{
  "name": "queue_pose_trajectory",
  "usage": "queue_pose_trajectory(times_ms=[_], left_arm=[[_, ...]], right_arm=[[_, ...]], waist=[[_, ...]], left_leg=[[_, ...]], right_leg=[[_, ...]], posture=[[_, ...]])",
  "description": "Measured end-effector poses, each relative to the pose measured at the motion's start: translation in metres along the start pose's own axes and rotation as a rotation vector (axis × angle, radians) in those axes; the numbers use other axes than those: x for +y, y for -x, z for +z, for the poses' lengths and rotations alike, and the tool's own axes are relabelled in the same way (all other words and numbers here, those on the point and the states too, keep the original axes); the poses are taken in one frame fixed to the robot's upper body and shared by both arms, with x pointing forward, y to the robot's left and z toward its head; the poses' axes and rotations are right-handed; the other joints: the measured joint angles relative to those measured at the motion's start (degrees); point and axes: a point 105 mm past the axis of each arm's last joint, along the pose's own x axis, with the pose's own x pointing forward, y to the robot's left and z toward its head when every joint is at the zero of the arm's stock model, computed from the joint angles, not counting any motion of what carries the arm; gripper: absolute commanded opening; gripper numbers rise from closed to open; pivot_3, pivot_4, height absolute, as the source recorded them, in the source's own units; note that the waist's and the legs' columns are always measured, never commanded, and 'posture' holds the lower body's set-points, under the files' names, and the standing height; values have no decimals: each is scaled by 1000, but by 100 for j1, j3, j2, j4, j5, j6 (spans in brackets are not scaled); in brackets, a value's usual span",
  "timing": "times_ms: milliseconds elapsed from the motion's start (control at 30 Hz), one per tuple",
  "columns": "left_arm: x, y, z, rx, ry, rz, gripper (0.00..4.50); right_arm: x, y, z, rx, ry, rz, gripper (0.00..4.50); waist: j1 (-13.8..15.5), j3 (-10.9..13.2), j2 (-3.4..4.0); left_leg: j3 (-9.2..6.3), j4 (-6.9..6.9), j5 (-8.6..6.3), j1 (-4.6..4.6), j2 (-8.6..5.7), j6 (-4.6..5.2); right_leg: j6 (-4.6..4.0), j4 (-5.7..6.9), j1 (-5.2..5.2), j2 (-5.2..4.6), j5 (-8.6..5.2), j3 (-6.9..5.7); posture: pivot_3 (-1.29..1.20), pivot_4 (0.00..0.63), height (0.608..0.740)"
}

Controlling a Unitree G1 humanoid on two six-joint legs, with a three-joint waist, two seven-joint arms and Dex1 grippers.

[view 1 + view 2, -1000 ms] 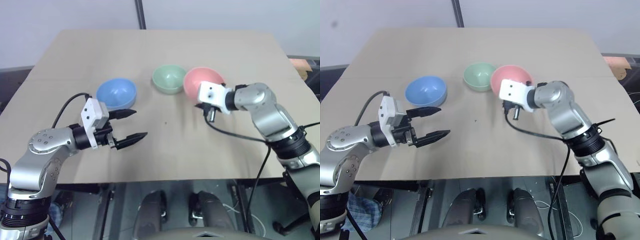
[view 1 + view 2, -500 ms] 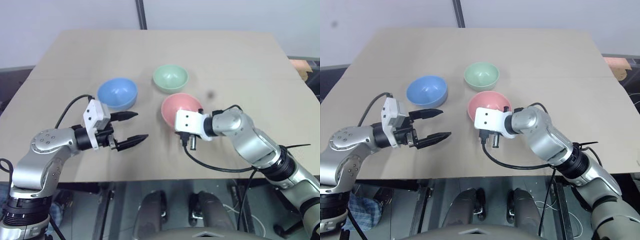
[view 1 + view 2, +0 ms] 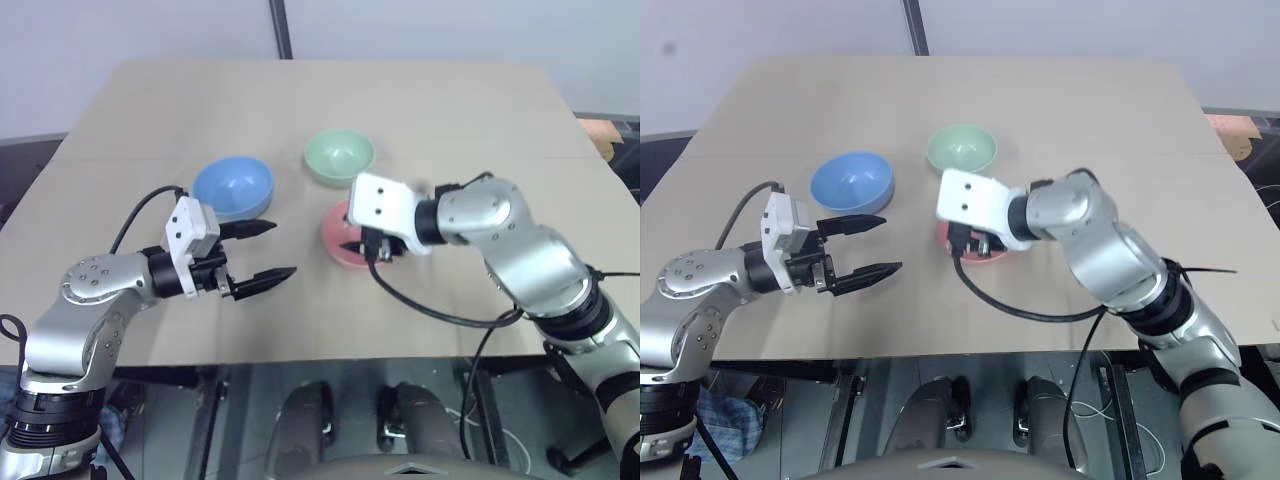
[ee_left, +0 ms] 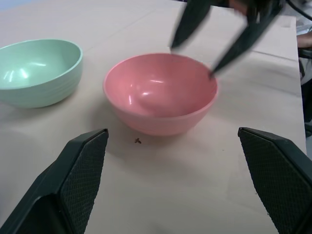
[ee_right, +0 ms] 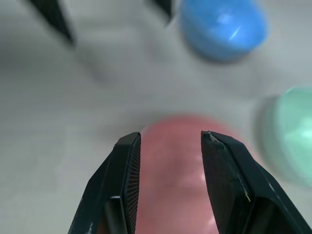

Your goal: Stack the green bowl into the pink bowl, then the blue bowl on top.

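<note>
The pink bowl (image 4: 161,92) stands upright on the table in front of the green bowl (image 3: 340,157). My right gripper (image 5: 170,136) hovers just above the pink bowl with its fingers open and nothing between them; the wrist partly hides the bowl in the head views. To the left, next to the green one, rests the blue bowl (image 3: 233,187). Low over the table, in front of the blue bowl, my left gripper (image 3: 282,248) is wide open and empty, pointing at the pink bowl.
The wooden table (image 3: 450,110) has free room at the back and on the right. My right arm's black cable (image 3: 440,315) loops over the table near its front edge. An orange object (image 3: 600,130) lies beyond the right edge.
My right gripper carried the pink bowl from beside the green bowl to the near middle of the table, let go of it and lifted off. The left arm stayed still.
</note>
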Motion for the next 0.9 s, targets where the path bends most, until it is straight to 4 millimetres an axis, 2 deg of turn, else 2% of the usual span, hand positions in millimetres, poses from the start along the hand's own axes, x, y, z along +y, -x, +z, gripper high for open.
queue_pose_trajectory(times_ms=[133,200,267,500,733,900], left_arm=[[1,0,-2,7,5,2,4500],[2,-1,-3,5,5,2,4500],[2,-4,-4,3,5,-5,4500],[2,-6,-3,-3,3,-6,4500],[2,-6,-4,0,7,2,4500],[3,-6,-5,0,7,11,4500]], right_arm=[[-16,-7,3,-6,-29,-39,2196],[-33,-15,1,-2,-32,-91,2196],[-55,-25,-4,11,-32,-154,2196],[-87,-52,-25,58,-9,-211,2196],[-92,-78,-54,138,9,-194,2196],[-92,-92,-56,156,41,-179,2196]], waist=[[-3,0,0],[-7,0,0],[-14,0,0],[-21,0,0],[-41,1,1],[-83,1,1]], left_leg=[[2,0,0,-1,-1,0],[4,1,1,0,-1,0],[5,1,1,1,-1,0],[10,-1,1,-2,-1,-1],[11,-5,2,-1,0,-2],[11,-5,2,-1,0,-2]], right_leg=[[-1,0,-1,0,1,0],[-1,2,-1,-1,1,1],[-1,4,-1,0,1,1],[-19,2,-3,0,12,3],[-20,2,-4,-1,12,5],[-21,3,-3,-1,13,6]], posture=[[0,150,740],[0,150,740],[0,150,740],[0,150,740],[0,150,740],[0,150,740]])
